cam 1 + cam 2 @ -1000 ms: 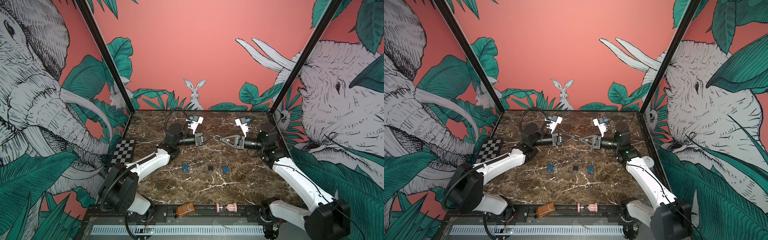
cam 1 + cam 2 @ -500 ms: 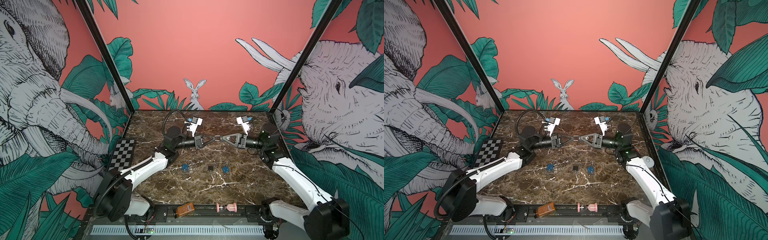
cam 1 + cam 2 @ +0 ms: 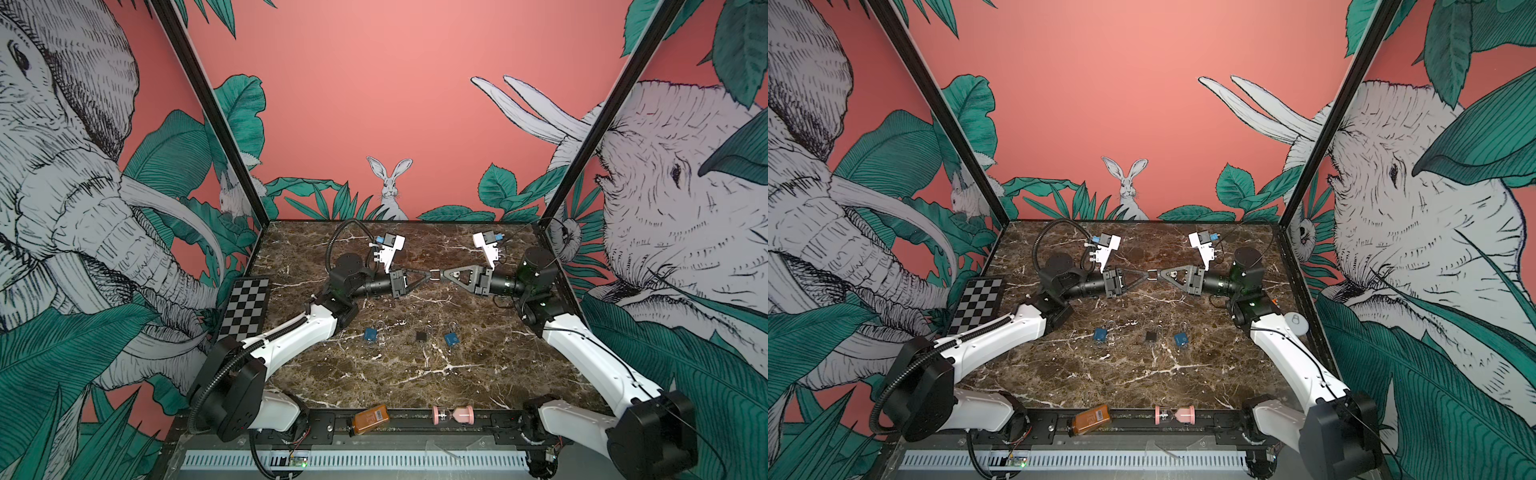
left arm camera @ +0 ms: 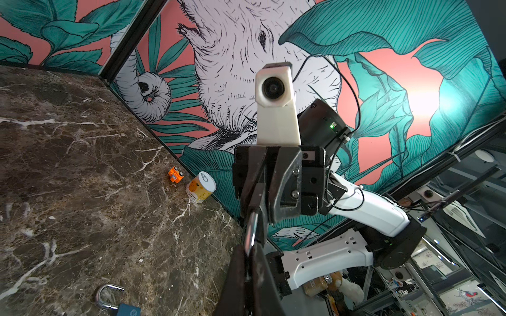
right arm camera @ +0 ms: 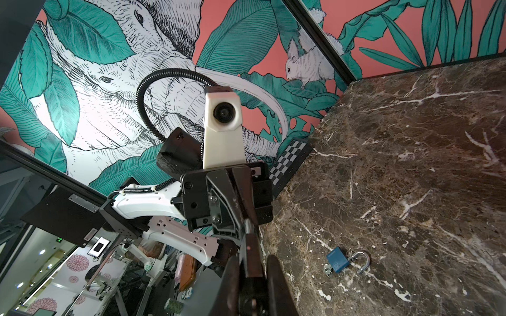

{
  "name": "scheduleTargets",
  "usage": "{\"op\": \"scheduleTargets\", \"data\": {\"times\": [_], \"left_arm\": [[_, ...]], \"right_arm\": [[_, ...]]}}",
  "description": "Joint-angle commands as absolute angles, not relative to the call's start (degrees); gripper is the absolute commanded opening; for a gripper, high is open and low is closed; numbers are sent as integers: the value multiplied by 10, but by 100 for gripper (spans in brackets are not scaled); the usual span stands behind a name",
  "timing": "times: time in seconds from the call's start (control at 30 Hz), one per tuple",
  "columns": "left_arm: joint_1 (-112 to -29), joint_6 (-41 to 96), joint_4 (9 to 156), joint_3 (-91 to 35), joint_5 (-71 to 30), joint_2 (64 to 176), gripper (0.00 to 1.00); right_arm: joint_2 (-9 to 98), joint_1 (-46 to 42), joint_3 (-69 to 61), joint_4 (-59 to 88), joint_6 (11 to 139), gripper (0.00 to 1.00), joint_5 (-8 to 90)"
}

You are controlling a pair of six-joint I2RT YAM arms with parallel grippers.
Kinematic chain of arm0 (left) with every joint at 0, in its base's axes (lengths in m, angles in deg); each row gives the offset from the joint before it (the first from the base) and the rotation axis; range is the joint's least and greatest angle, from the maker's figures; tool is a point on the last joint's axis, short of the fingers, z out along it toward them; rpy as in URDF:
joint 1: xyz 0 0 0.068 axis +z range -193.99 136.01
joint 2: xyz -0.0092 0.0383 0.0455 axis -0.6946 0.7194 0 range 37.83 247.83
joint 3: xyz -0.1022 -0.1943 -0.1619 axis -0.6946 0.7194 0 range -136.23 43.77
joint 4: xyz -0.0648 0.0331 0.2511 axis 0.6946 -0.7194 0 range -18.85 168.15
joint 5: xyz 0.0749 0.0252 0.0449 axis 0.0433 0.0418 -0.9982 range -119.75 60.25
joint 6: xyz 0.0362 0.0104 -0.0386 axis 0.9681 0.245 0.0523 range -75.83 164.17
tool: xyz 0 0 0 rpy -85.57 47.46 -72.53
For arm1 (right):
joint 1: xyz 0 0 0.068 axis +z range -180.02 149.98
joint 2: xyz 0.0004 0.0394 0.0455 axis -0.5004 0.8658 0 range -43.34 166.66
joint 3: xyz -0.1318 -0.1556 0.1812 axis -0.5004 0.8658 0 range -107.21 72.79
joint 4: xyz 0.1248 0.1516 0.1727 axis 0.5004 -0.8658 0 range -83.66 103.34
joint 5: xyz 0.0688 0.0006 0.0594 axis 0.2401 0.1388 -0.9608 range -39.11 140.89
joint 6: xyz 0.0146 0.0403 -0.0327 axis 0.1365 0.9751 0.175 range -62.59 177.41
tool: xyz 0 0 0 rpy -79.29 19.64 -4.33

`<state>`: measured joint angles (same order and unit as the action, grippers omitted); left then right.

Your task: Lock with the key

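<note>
Tip to tip in mid-air: left gripper pressed tight on a thin silver piece, right gripper pinching the dark padlock. Open marble table beneath both, back wall well beyond, blue padlocks below them.

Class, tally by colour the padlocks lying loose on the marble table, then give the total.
Blue padlocks: 2
Black padlock: 1
Total: 3
</note>
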<state>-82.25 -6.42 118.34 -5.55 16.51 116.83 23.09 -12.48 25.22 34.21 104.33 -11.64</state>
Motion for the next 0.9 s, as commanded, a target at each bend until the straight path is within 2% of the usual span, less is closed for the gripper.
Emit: {"op": "scheduleTargets", "data": {"times": [0.0,0.33,0.47,0.57,0.63,0.77,0.87], "left_arm": [[-867,-63,1249,-71,246,1165,0],[-872,-56,1247,-72,247,1170,0],[-857,14,1133,-69,201,1144,0],[-821,32,1114,-68,191,1133,0],[-808,25,1133,-69,202,1138,6],[-804,-6,1186,-81,248,1164,26],[-802,-51,1252,-81,277,1191,32]], "right_arm": [[265,-87,255,354,1038,0,-53],[303,-52,254,378,1048,0,-26],[277,-89,263,326,1037,0,2],[256,-131,283,321,1048,0,-1],[249,-146,295,343,1063,0,-18],[241,-152,306,400,1087,0,-58],[233,-153,303,403,1085,0,-75]]}}
